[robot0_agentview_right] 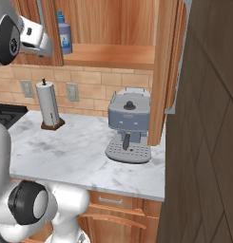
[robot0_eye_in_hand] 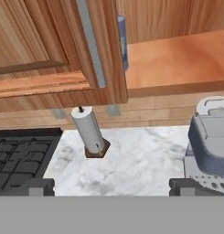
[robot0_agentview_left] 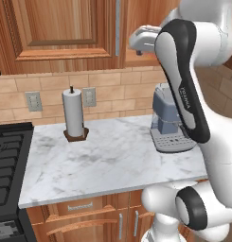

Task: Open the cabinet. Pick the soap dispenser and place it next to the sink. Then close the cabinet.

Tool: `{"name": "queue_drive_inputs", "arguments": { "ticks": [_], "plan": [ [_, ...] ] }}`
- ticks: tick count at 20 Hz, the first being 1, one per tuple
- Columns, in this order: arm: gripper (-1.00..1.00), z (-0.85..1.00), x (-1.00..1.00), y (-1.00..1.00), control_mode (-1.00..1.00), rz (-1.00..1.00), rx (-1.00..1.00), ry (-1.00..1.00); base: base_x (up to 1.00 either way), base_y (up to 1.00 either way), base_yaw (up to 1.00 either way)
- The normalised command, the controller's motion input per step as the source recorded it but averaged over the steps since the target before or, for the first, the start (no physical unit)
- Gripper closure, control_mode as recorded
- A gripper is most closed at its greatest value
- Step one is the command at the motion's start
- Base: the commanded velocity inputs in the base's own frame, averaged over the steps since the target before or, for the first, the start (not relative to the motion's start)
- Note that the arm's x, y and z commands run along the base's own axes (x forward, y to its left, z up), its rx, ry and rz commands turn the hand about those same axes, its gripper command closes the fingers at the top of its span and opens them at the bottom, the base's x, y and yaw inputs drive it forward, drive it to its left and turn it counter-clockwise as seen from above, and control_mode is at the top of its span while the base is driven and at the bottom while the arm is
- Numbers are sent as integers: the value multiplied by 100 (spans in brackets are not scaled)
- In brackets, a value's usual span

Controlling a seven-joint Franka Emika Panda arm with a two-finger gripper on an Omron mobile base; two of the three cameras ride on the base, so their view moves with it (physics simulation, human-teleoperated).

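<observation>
Now: right door open, bottle waiting on the shelf

We note the cabinet [robot0_agentview_right: 113,52] first: its right door [robot0_agentview_right: 172,61] is swung out, its left door [robot0_eye_in_hand: 49,50] shut, the bar handle [robot0_eye_in_hand: 91,45] running down its edge. On the shelf floor [robot0_eye_in_hand: 177,64], tucked just behind that left door, stands the soap dispenser [robot0_agentview_right: 64,35], upright. We judge it a light, rigid plastic cylinder, smooth and likely slippery, its pump top the weak point; best taken across the mid-body, below the collar. Our gripper [robot0_eye_in_hand: 111,187] hangs spread fully wide, holding nothing, touching nothing.
</observation>
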Motion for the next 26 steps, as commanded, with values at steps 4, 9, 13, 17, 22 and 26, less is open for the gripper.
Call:
{"name": "queue_drive_inputs", "arguments": {
  "ticks": [4, 9, 13, 17, 22, 26],
  "plan": [
    [-100, 0, 47, 20, -100, 4, -12, 0, 0, 0, 0],
    [-100, 3, 44, 15, -100, 0, -9, 0, 0, 0, 0],
    [-100, 5, 47, 14, -100, 0, -5, 0, 0, 0, 0],
    [-100, 3, 47, 21, -100, 0, -2, 0, 0, 0, 0],
    [-100, 0, 37, 6, -100, 0, -2, -9, 0, 0, 0],
    [-100, -2, 31, 3, -100, 0, 0, -19, 0, 0, 0]
  ]
}}
